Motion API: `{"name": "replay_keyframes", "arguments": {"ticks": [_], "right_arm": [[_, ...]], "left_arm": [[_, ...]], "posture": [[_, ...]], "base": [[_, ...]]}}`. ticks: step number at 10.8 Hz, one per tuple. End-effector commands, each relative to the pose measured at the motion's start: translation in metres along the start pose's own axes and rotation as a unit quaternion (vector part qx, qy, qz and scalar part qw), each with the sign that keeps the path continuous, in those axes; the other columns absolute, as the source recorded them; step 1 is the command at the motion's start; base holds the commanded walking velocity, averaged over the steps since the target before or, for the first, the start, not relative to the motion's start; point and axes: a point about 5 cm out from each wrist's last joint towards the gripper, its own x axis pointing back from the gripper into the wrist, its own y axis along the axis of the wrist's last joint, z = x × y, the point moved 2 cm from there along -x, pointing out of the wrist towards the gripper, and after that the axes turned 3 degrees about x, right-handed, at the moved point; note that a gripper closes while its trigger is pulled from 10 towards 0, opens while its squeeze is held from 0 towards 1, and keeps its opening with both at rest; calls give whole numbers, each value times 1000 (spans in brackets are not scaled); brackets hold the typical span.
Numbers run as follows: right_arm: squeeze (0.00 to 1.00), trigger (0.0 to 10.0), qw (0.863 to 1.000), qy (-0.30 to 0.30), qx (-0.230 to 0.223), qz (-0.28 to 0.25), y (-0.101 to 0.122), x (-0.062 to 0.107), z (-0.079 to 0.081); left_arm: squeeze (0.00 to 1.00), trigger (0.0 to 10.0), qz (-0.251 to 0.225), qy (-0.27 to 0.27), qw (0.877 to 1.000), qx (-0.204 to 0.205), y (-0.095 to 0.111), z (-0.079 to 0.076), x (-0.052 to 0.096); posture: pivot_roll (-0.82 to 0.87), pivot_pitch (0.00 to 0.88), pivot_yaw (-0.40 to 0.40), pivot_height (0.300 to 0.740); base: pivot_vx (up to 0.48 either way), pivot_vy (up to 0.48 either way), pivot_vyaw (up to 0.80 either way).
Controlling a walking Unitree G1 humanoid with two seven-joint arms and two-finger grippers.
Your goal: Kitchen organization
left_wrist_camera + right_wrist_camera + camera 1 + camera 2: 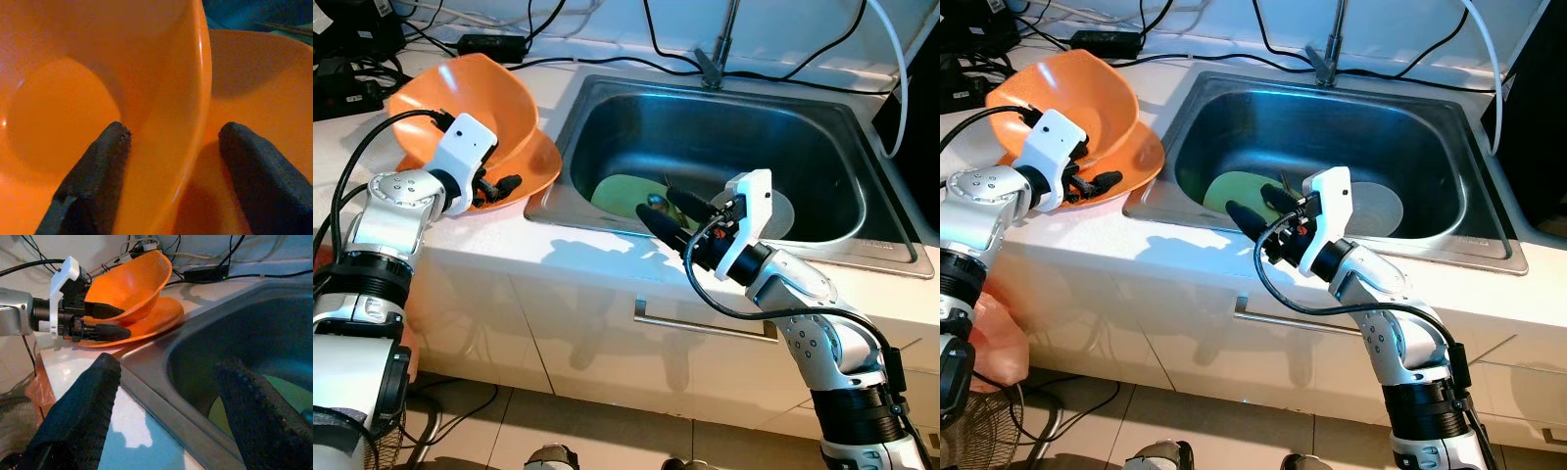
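Orange plastic fills the left of the scene: a tilted bowl (475,98) leans on edge over a flatter orange plate (533,171), both on the white worktop (558,255) just beside the sink's left rim. The left tool (499,186) reaches into this pair with its two black fingers (93,181) parted, one inside the bowl and one outside against the plate, so the bowl's rim sits between them; whether they press on the rim cannot be told. Black cables (489,44) trail along the back of the worktop behind the bowl. Further right lies the steel sink (607,108), holding a pale green plate (622,196) near its front wall and a grey round plate (783,211) beside that, with the tap's stem (720,44) rising at the back. The right tool (666,215) hovers over the sink's front edge, fingers spread wide and empty, pointing toward the orange dishes.
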Motion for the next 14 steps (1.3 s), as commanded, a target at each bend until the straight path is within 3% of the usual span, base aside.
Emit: {"name": "replay_keyframes", "arguments": {"ticks": [1,8,11,12,14], "right_arm": [[0,10000,1000,2,2,1,1,4,0],[0,10000,1000,-8,4,3,1,3,-4],[0,10000,1000,-10,2,2,0,2,-5],[0,10000,1000,-11,1,2,0,2,-6],[0,10000,1000,-11,-1,3,0,2,-6]], "left_arm": [[0,0,6,-11,1000,-1,-2,-3,-2],[0,0,-2,-14,1000,1,-4,-6,-3],[0,0,-61,12,998,-1,12,-4,-2],[0,0,-86,11,996,-4,13,-13,-2],[0,0,-89,12,996,-4,7,-20,-2]], "posture": [[105,85,11,740],[104,80,9,740],[107,79,6,740],[112,80,0,740],[112,79,-3,740]], "base": [[0,0,0],[0,0,0],[0,0,0],[0,0,0],[0,0,0]]}}
